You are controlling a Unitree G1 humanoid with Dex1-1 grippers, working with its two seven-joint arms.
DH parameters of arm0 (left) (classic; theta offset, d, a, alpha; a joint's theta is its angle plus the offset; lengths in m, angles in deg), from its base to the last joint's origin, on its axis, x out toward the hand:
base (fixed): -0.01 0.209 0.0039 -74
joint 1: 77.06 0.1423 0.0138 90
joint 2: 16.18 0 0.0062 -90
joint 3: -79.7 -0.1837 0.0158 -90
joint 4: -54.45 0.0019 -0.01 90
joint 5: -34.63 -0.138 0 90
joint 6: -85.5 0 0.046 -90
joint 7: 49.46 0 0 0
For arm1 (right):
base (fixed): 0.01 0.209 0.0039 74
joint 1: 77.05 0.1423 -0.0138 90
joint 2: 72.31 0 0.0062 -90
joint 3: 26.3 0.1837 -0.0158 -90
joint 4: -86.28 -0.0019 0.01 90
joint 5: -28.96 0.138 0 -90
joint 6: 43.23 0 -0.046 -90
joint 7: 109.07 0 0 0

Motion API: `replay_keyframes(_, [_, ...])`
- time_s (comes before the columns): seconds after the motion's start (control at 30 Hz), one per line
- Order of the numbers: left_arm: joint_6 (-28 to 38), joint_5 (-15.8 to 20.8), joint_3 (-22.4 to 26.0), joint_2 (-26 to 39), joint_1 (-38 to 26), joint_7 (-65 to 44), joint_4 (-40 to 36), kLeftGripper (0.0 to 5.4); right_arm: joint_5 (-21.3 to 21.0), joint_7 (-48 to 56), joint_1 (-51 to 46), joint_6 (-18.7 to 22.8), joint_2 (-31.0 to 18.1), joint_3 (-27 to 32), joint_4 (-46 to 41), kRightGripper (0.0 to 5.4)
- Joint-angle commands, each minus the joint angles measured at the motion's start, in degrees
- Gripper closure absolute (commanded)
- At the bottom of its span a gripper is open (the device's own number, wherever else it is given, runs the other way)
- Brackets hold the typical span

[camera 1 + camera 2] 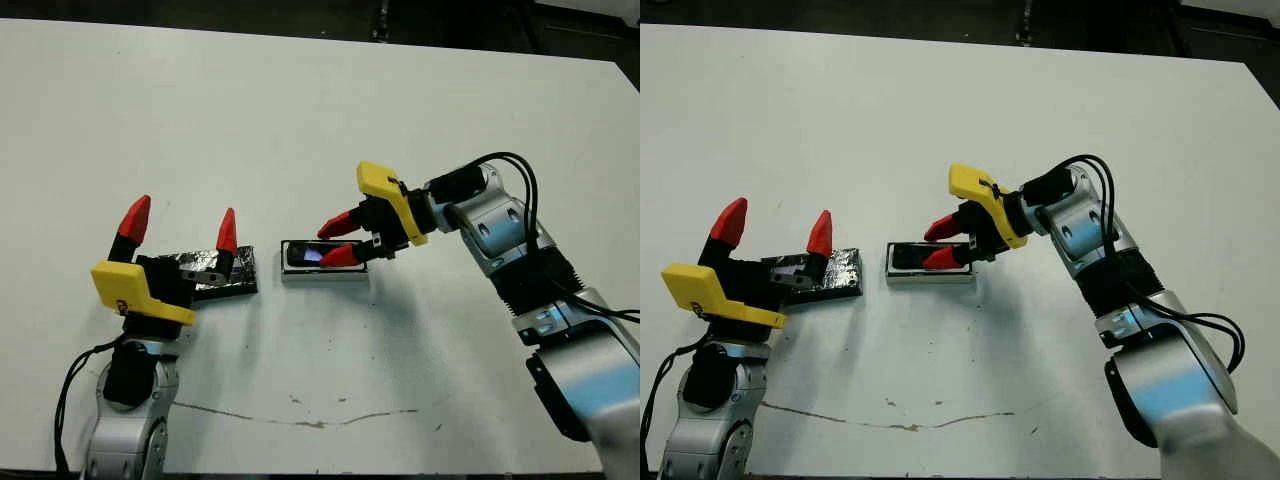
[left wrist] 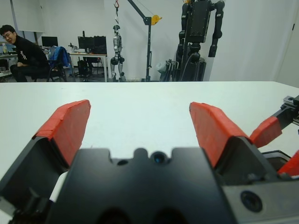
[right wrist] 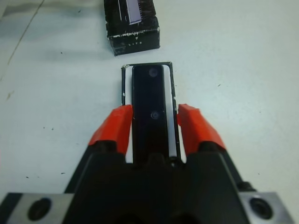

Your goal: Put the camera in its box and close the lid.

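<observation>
Camera (image 3: 149,109) already inside box (image 3: 171,112), mid-table (image 1: 320,100). Right end effector (image 3: 152,127) open, fingers straddling box walls. Left end effector (image 1: 180,228) open, empty, over lid (image 1: 232,272). Remaining: lid placement, closing.

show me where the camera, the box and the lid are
camera (image 3: 149,109): right wrist view, middle of its glossy black top face.
box (image 1: 325,275): left eye view, its near white wall.
lid (image 1: 840,272): right eye view, glittery top surface near its right end.
</observation>
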Motion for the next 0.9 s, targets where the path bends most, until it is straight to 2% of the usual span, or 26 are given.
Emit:
replay_keyframes(0.03, [-0.29,-0.31,-0.05,0.11,1.1,0.15,0.16,0.0,-0.87,1.23,0.44,-1.2,-1.1,-0.47,0.38,2.02])
replay_keyframes(0.4, [-0.73,0.09,-0.14,-0.03,1.13,0.13,-0.02,0.0,-0.09,1.95,-0.23,-4.14,-1.03,0.85,0.62,0.35])
replay_keyframes(0.47, [-0.59,-0.07,-0.17,0.05,1.13,0.13,-0.01,0.0,0.26,2.23,0.09,-3.67,-1.31,1.37,0.53,0.04])
replay_keyframes(0.63, [-0.34,-0.08,-0.11,0.16,1.09,0.0,0.13,0.0,3.46,3.12,0.22,-3.78,-2.22,5.19,-0.86,0.01])
replay_keyframes(0.8, [-0.68,-0.16,-0.08,0.11,1.27,0.2,-0.28,0.0,8.41,0.2,-2.75,3.99,-5.46,11.23,-9.82,0.01])
replay_keyframes(0.9, [-0.76,0.36,0.16,0.11,1.26,0.03,-0.24,0.0,11.4,-8.58,-10.49,8.02,-6.95,18.29,-21.27,0.01])
